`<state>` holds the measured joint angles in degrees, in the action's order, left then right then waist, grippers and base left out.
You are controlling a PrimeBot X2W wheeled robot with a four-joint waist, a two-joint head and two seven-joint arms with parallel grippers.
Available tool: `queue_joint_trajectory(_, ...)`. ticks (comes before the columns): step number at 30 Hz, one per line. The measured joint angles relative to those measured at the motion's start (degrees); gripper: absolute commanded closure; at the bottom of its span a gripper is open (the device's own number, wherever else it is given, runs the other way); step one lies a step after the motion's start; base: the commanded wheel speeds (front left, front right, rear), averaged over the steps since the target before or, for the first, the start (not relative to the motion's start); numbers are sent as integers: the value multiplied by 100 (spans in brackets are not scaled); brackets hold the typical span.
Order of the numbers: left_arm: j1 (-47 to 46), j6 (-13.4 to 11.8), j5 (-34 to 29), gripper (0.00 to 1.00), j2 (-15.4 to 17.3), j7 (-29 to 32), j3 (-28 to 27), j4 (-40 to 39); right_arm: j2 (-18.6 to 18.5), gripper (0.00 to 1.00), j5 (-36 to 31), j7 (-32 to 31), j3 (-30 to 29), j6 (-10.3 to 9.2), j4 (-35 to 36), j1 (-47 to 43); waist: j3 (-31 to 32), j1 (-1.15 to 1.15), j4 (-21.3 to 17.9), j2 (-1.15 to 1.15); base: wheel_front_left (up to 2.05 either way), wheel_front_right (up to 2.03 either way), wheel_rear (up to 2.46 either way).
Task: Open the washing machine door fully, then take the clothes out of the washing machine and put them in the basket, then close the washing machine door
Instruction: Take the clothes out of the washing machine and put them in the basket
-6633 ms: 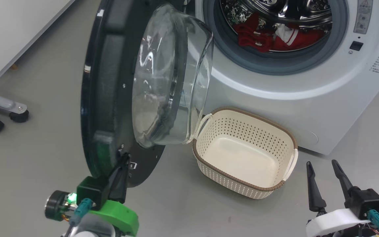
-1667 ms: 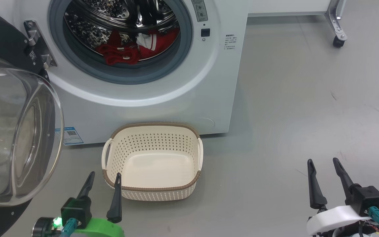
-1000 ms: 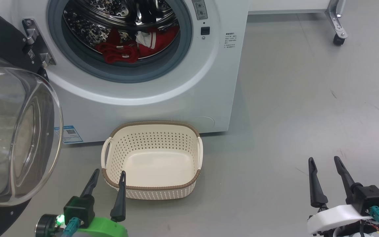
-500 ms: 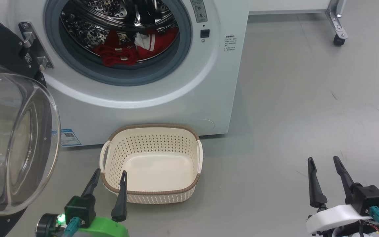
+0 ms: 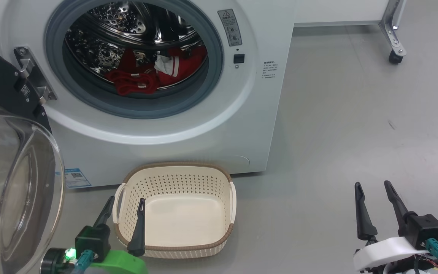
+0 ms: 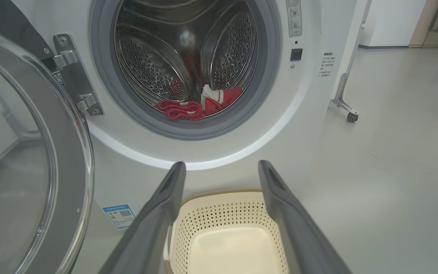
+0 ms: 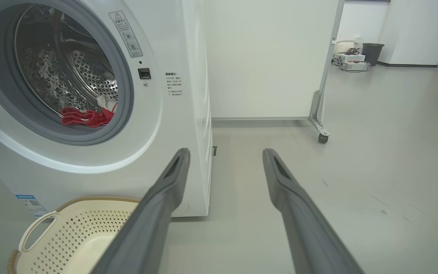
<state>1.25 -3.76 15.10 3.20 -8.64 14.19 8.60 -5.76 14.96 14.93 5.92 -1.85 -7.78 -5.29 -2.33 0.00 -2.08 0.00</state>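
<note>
Head view: the washing machine [image 5: 173,125] is seen across the upper left of the frame, and the washing machine door [image 5: 13,182] is swung out at the left edge, its glass bowl bulging toward the lens. The clothes [image 5: 143,78], red and white, are heaped low in the steel drum. The basket [image 5: 177,166] is set on the grey floor just before the machine, at lower centre, its bare cream bottom exposed. The left gripper [image 5: 125,199] is held at lower left, fingers spread wide and holding nothing, its tips drawn over the basket's left end; whether contact is made cannot be told. The right gripper [image 5: 372,183] is held at lower right, well apart from the basket, equally wide and holding nothing.

Left wrist view: the drum is looked into more squarely, so its perforated wall and raised ribs are shown. A metal hinge bracket [image 6: 75,80] is seen at upper left, a blue label [image 6: 120,216] at lower left, and the basket is framed between the two fingers at the bottom edge.

Right wrist view: the machine's flat side is added, with a white panel [image 7: 272,57] on a castor leg behind it and a dark bin [image 7: 372,53] at upper right. The basket's handle is caught in the lower left corner.
</note>
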Motion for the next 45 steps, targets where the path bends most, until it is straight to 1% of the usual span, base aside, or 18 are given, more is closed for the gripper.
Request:
queue_joint_trajectory(10,0,-55,-1,0,-1,-1,-51,-7,21,0,-3,0,-5,2,-13,0,17,0,-40,0,89,-89,0)
queue_joint_trajectory(19,0,-100,-3,0,-2,1,-54,-7,26,0,-4,0,-12,14,-24,0,26,0,-75,0,50,-50,0)
queue_joint_trajectory(30,0,-154,-48,0,-3,53,-74,5,33,0,-5,0,-29,27,-29,0,7,0,-84,0,11,-11,0)
queue_joint_trajectory(45,-3,-199,-58,0,-8,58,-80,37,37,0,-7,0,-27,78,-32,1,-45,0,27,0,0,0,0)
